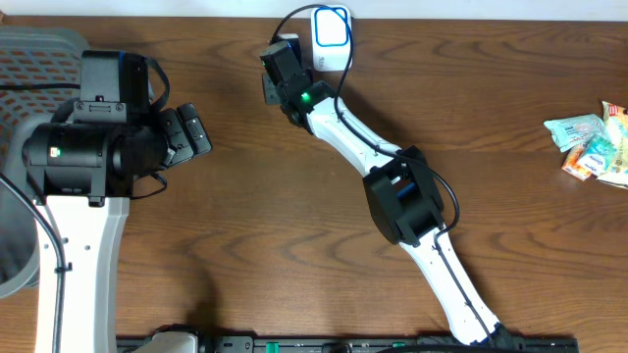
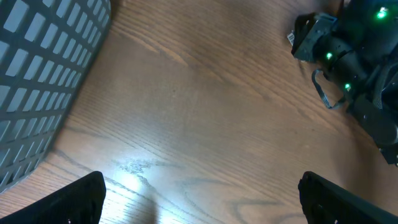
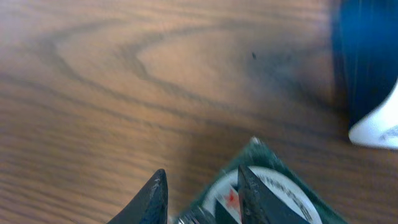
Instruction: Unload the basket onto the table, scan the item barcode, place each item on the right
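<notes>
Wood table [image 1: 245, 216], scanner [image 1: 332, 29] close by.
Green packet [image 3: 280, 186] at right gripper [image 3: 200, 175], clamped or not can't tell; scanner at its 2 o'clock. Left gripper [image 1: 196, 132] spread wide, farther.

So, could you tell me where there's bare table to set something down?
Bare wood lies between the left arm and right arm, and from the right arm to the packets. It is crowded around the scanner and by the basket.

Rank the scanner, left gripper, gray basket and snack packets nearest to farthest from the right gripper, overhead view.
1. White-and-blue scanner, just beside the right gripper, top centre.
2. Left gripper, left of centre.
3. Gray basket, top-left corner.
4. Snack packets, far right edge.
</notes>
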Robot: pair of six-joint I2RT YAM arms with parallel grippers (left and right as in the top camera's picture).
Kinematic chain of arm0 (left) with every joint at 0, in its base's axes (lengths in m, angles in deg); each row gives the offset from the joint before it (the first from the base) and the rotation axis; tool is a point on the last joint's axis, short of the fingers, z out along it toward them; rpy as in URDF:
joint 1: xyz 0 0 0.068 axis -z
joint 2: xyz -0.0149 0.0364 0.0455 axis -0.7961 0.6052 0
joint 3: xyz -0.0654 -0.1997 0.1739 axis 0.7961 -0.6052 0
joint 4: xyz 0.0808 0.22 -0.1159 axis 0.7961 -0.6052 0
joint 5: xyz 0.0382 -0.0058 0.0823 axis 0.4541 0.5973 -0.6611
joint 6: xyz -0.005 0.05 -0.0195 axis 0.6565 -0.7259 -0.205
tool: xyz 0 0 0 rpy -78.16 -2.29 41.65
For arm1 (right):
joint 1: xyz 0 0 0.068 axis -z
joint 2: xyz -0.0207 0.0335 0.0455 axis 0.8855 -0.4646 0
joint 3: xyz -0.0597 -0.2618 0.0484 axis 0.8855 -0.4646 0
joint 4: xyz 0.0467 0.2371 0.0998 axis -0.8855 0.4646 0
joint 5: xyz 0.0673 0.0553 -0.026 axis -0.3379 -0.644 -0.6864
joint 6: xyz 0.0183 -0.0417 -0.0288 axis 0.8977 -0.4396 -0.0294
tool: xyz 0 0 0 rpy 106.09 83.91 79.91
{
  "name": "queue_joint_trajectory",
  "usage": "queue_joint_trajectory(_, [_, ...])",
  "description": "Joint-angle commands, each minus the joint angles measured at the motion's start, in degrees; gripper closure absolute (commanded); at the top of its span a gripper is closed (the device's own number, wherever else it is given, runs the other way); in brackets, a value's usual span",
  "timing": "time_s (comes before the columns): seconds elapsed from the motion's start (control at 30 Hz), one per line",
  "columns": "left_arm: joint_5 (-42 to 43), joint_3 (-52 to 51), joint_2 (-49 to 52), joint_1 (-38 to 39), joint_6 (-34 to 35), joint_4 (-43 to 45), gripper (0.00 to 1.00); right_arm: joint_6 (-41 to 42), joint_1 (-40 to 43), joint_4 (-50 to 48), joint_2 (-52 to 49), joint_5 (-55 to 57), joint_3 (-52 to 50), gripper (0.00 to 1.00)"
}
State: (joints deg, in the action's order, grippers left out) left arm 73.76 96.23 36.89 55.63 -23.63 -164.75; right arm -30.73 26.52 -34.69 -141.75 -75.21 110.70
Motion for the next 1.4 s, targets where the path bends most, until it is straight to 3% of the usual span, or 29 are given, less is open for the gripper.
queue_joint_trajectory(0.0, [-0.72, 0.13, -0.26, -0.17, 0.68, -0.2, 0.03, -4.48, 0.11, 2.27, -0.61, 1.01, 0.72, 0.66])
queue_joint_trajectory(0.43, [-0.72, 0.11, -0.26, -0.17, 0.68, -0.2, 0.02, -5.55, 0.07, 29.66, 6.86, 5.01, 0.74, 0.66])
queue_joint_trajectory(0.6, [-0.72, 0.13, -0.26, -0.2, 0.68, -0.2, 0.02, -5.53, 0.13, 39.54, 11.39, 5.09, 0.74, 0.6])
queue_joint_trajectory(0.7, [-0.72, 0.13, -0.26, -0.17, 0.68, -0.22, 0.02, -5.64, 0.15, 37.59, 13.18, 5.4, 0.74, 0.5])
queue_joint_trajectory(1.0, [-0.72, 0.13, -0.26, -0.17, 0.68, -0.2, 0.02, -11.52, 1.55, 29.88, 11.43, 4.96, 0.66, 0.01])
queue_joint_trajectory(1.37, [-0.72, 0.13, -0.26, -0.17, 0.68, -0.2, 0.02, -14.19, 4.44, 31.34, 6.12, -3.13, 0.66, 0.01])
